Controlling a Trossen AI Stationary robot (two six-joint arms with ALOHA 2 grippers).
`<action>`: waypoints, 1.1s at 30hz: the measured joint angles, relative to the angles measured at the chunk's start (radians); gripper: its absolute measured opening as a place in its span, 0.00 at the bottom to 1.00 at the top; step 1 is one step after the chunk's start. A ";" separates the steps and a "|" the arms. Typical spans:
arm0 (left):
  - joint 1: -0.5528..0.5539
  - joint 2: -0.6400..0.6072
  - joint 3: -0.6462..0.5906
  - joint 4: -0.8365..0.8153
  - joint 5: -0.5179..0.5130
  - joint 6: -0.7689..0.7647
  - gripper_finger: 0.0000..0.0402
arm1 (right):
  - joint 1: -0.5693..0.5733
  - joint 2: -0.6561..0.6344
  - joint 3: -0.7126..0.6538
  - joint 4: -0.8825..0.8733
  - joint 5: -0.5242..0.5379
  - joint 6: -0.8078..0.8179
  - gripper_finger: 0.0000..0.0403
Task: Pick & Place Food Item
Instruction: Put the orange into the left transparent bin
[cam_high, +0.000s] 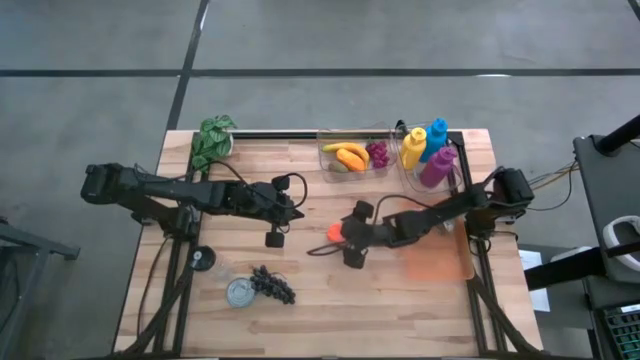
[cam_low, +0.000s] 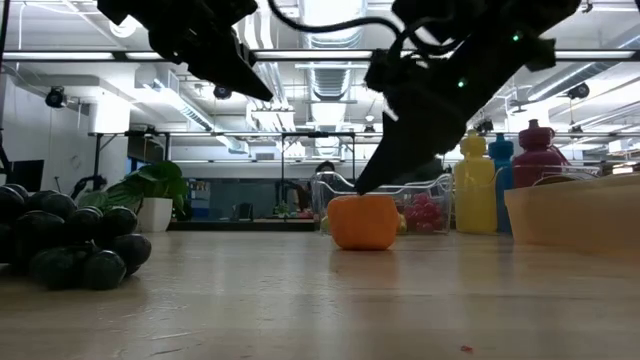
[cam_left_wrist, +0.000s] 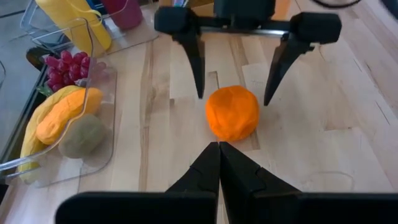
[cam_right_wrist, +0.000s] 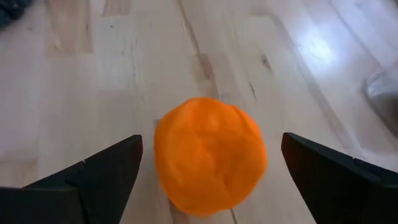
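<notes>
A potted plant (cam_high: 212, 140) with broad green leaves stands at the far left corner of the wooden worktop (cam_high: 300, 300). Along the far edge sits a clear tray (cam_high: 328, 168) holding a banana (cam_high: 347, 150), a small orange-yellow fruit (cam_high: 351, 160), a brownish kiwi-like piece (cam_high: 340, 167) and a bunch of red grapes (cam_high: 377, 153). Just beside it, a second clear bin (cam_high: 412, 180) holds three bottles close together: yellow (cam_high: 413, 148), blue (cam_high: 437, 135) and purple (cam_high: 437, 167). Near the front left lies a bunch of dark grapes (cam_high: 273, 284), touching a round silvery lid-like object (cam_high: 240, 292). A small dark round thing (cam_high: 202, 259) lies near them. A pale orange board (cam_high: 438, 262) rests flat toward the right side.
</notes>
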 joint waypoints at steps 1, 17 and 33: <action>0.000 0.000 0.000 0.000 0.000 0.000 0.04 | -0.005 0.006 0.002 0.005 -0.007 -0.002 0.95; 0.000 0.000 0.000 -0.007 0.000 0.000 0.04 | -0.034 0.042 -0.013 0.027 -0.061 -0.028 0.95; 0.000 0.000 0.000 -0.013 0.000 0.000 0.04 | -0.040 0.092 -0.008 0.072 -0.088 -0.081 0.82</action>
